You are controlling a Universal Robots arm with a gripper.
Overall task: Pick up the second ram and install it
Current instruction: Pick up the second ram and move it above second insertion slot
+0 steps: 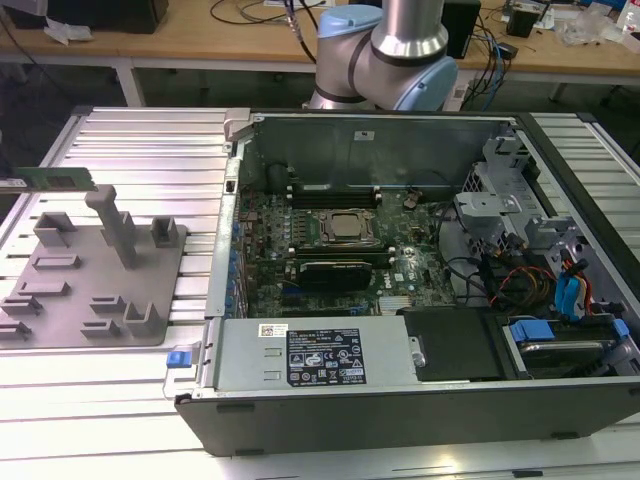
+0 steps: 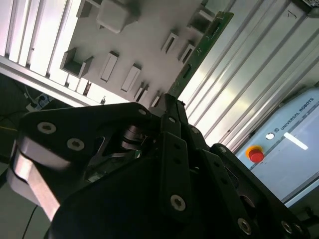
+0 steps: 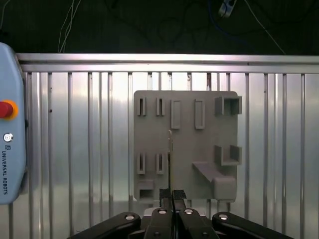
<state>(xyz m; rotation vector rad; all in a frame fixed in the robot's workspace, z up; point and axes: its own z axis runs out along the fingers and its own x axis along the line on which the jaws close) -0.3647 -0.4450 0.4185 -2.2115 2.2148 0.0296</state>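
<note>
The second ram (image 1: 55, 178) is a long green stick hovering above the far corner of the grey fixture plate (image 1: 90, 270), at the exterior view's left. The second wrist view has the ram (image 2: 199, 50) sticking out from between the black fingers of my gripper (image 2: 169, 102), which is shut on it. Seen edge-on in the first wrist view, the ram (image 3: 170, 154) is a thin line over the fixture plate (image 3: 184, 124), rising from my gripper (image 3: 172, 193). The open computer case (image 1: 240, 130) with its motherboard (image 1: 330, 230) lies to the exterior view's right of the fixture.
The fixture carries several raised grey blocks, one tall post (image 1: 112, 215) among them. All of it rests on a ribbed aluminium table (image 1: 150, 140). A pale blue pendant with a red button (image 3: 6, 109) lies beside the fixture. The arm's base (image 1: 385, 50) stands behind the case.
</note>
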